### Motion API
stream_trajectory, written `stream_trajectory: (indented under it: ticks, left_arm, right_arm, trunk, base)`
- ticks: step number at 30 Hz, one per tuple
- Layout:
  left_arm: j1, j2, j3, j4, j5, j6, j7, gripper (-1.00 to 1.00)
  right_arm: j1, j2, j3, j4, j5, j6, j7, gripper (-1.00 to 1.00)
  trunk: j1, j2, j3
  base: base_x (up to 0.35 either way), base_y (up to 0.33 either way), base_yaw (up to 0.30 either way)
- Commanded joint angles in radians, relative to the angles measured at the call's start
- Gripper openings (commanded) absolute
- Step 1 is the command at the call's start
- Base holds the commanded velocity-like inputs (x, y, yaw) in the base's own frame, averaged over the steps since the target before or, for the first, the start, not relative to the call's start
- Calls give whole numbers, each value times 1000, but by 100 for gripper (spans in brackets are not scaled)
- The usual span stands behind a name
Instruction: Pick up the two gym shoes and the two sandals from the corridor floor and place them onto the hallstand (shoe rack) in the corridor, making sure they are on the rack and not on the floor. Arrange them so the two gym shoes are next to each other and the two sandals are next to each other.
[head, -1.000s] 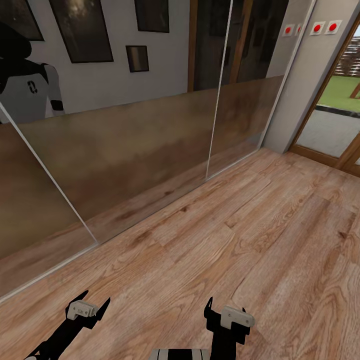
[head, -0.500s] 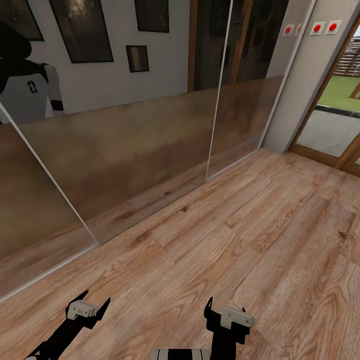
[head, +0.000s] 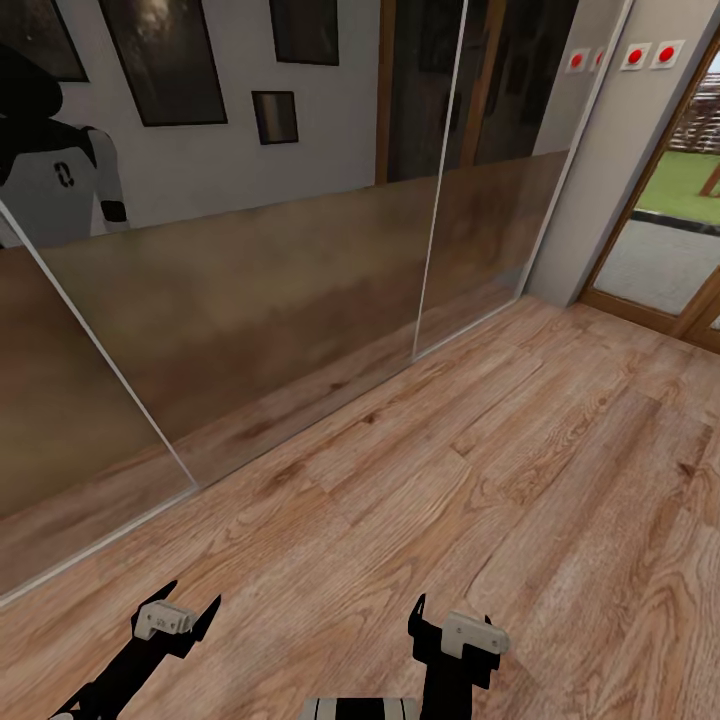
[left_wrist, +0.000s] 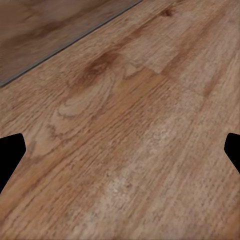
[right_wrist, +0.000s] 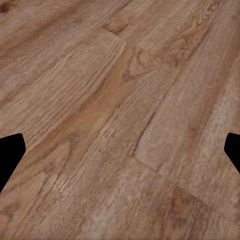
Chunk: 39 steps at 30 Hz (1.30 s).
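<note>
Both claws are spread wide with nothing in them: the left gripper (head: 178, 612) sits low at the near edge of the head view, its two black fingers splayed apart, and the right gripper (head: 452, 622) is next to it in the same pose, prongs well apart around bare air. From the left wrist view you just catch the black fingertips (left_wrist: 10, 152) poking in at the two edges, with the gripper (left_wrist: 120, 152) aimed down at plain planks, and the right wrist view is the same deal, the gripper (right_wrist: 120, 152) spread over wood grain with nothing between the tips. Under and all around them is the corridor floor (head: 480, 470), warm brown wood-look boards running diagonally away from the robot. The left wrist view also picks up a thin dark grey track line (left_wrist: 70, 47) where the floor meets the panel. Further out, a long run of mirrored sliding panels (head: 260, 300) stands along the far side, reflecting the floor, dark framed pictures (head: 160, 60) on a pale wall and a bit of the robot's own white and black body (head: 60, 180). Off to the right there's a pale wall strip with red-dotted switches (head: 650, 54), then a wood-framed glass door (head: 660, 250) with green grass outside.
</note>
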<state>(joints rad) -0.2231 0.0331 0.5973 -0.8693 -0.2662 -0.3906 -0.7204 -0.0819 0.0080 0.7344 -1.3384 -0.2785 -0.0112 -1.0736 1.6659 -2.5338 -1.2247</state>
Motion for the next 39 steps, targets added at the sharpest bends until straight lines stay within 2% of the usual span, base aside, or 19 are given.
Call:
stream_trajectory:
  ticks: [1, 39]
  left_arm:
    - [-1, -1, 4, 0, -8, -5, -4, 100]
    - [-1, -2, 4, 0, -10, -5, -4, 100]
  right_arm:
    - [-1, 0, 2, -1, -5, -1, -5, 100]
    - [-1, 0, 2, -1, -5, -1, -5, 100]
  trunk:
    - [0, 0, -1]
    - [0, 0, -1]
  base:
    - [0, 12, 0]
    - [0, 10, 0]
